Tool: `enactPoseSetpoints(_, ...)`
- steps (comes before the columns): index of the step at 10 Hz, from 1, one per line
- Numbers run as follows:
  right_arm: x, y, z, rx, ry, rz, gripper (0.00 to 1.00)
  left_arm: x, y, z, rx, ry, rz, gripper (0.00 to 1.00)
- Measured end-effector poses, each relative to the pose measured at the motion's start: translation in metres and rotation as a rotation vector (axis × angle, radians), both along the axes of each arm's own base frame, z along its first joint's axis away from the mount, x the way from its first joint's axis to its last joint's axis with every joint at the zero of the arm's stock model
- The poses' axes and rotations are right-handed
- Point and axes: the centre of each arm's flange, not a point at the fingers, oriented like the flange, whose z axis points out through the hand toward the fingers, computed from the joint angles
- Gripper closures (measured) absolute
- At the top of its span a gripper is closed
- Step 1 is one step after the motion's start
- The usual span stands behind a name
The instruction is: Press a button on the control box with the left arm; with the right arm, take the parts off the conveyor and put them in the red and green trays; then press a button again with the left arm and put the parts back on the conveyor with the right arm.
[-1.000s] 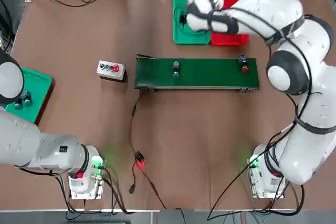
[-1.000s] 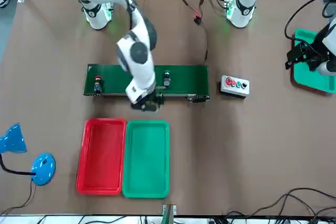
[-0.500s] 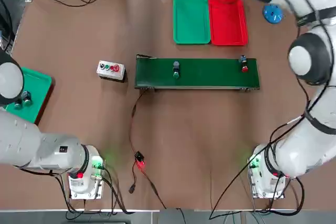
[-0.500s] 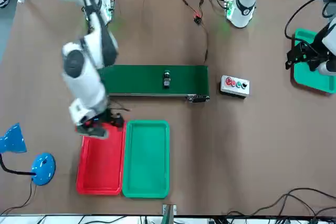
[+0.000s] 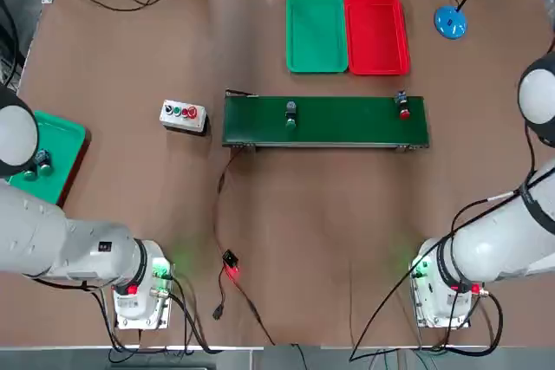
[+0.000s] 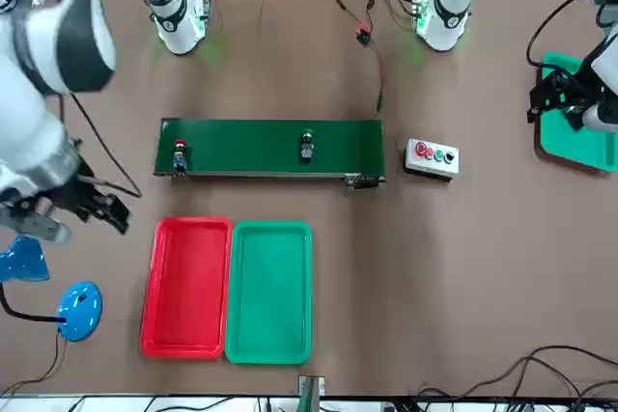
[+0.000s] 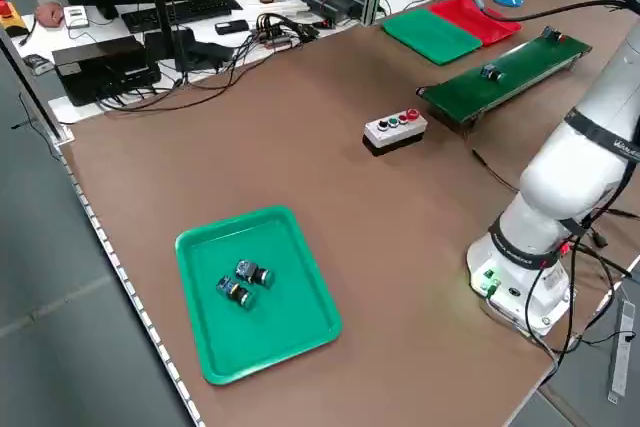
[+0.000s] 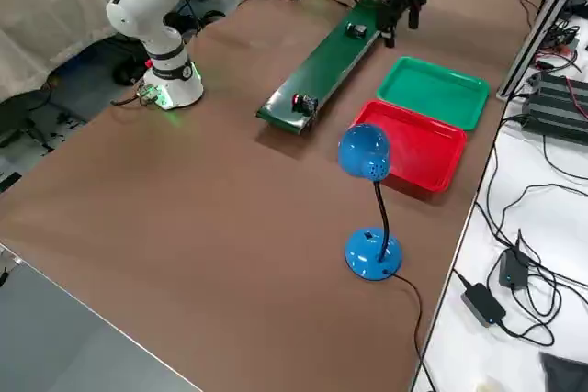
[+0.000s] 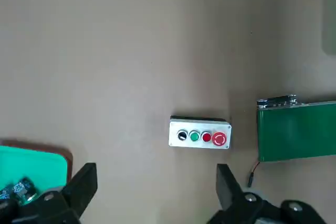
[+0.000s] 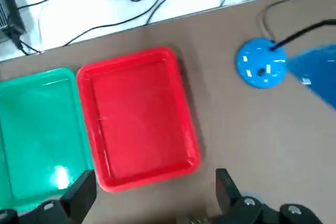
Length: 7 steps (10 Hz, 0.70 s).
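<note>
Parts: the small green-capped part (image 5: 290,115) is sitting at the middle of the long green conveyor belt (image 5: 347,132); the small red-capped part (image 5: 403,110) is sitting near its right end.
Trays: the flat green plastic tray (image 5: 316,32) and the flat red plastic tray (image 5: 375,34) are lying side by side on the far side of the conveyor, and both are holding nothing.
Right gripper (image 6: 97,207): it is hanging released and empty over the brown bench (image 5: 130,49), just right of the red tray and close to the blue desk lamp (image 5: 451,22).
Left gripper (image 6: 552,103): it is hanging spread and empty at the far left, over another green tray (image 5: 65,140) that is carrying two small parts.
Control box: the grey box with coloured buttons (image 5: 183,115) is standing just left of the conveyor.
Stage: this scene is fitting both parts waiting for sorting and parts already returned; I cannot tell which.
Doing it well: any travel of the right arm is needing care around the lamp head; any grasp on a part is asking for a straight descent, fingers on both sides.
</note>
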Motion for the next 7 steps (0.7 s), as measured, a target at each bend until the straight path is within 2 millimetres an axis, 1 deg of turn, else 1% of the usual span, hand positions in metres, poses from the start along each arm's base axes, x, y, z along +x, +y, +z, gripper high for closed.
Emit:
enactPoseSetpoints(1, -0.008, -0.014, 0.018, 0.035, 0.031, 0.018, 0.0, 0.0, 0.0, 0.0, 0.0, 0.0, 0.0, 0.0)
enactPoseSetpoints(2, -0.019, -0.032, 0.038, 0.086, 0.046, 0.045, 0.0, 0.0, 0.0, 0.0, 0.0, 0.0, 0.0, 0.0)
enactPoseSetpoints(3, -0.034, -0.05, 0.057, 0.105, 0.061, 0.061, 0.0, 0.0, 0.0, 0.0, 0.0, 0.0, 0.001, 0.0)
enactPoseSetpoints(4, -0.051, -0.055, 0.076, 0.109, 0.068, 0.069, 0.0, 0.0, 0.0, 0.0, 0.0, 0.0, 0.001, 0.0)
enactPoseSetpoints(5, -0.065, -0.054, 0.091, 0.109, 0.058, 0.074, 0.0, 0.0, 0.0, 0.0, 0.0, 0.0, 0.002, 0.0)
enactPoseSetpoints(6, -0.076, -0.055, 0.099, 0.109, 0.049, 0.073, 0.0, 0.0, 0.0, 0.0, 0.0, 0.0, 0.001, 0.0)
enactPoseSetpoints(7, -0.081, -0.057, 0.101, 0.109, 0.048, 0.069, 0.0, 0.0, -0.001, 0.0, 0.0, 0.001, -0.001, 0.0)
